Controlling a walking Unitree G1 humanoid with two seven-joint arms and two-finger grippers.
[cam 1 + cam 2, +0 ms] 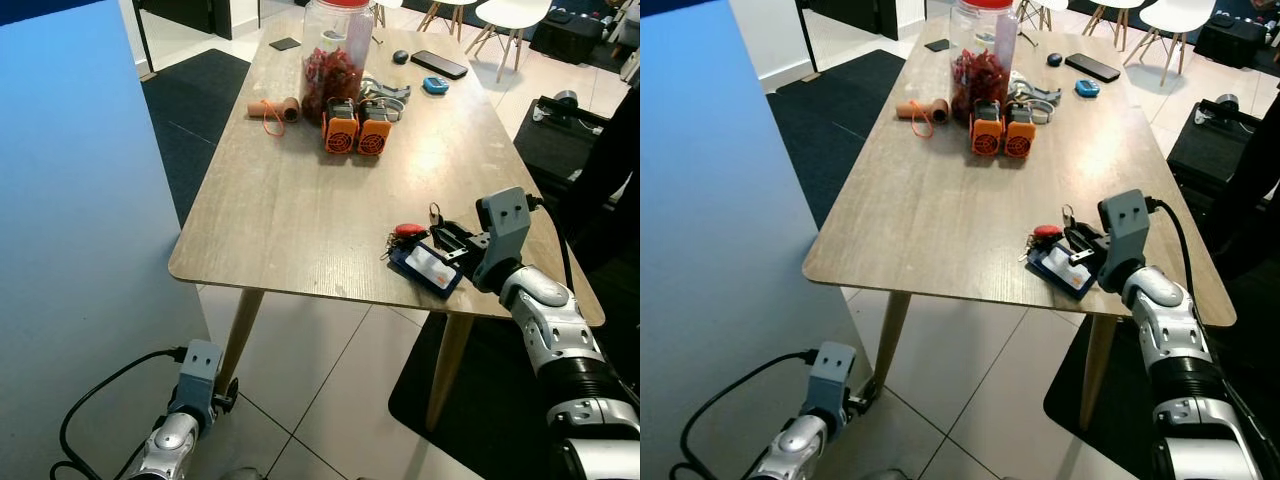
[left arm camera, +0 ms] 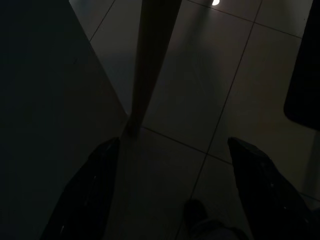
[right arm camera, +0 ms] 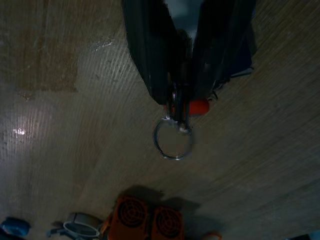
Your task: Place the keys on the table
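Note:
The keys [image 1: 407, 232], a bunch with a red fob, a metal ring [image 3: 172, 138] and a dark blue card holder [image 1: 428, 268], sit near the front right edge of the wooden table [image 1: 290, 200]. My right gripper [image 1: 447, 240] reaches in from the right and is shut on the bunch just behind the ring; in the right wrist view its fingers [image 3: 150, 60] converge above the red fob [image 3: 200, 106]. The card holder looks flat on the tabletop. My left gripper [image 2: 175, 195] hangs idle and open near the floor, beside a table leg [image 2: 150, 65].
Farther back on the table stand a jar with red contents [image 1: 335, 55], two orange-black units [image 1: 357, 128], a cork-coloured roll [image 1: 275, 108], a phone [image 1: 438, 63] and small items. White chairs [image 1: 505, 15] stand beyond. A blue-white wall [image 1: 80, 200] is on my left; a black mat [image 1: 500, 380] lies under the table's right.

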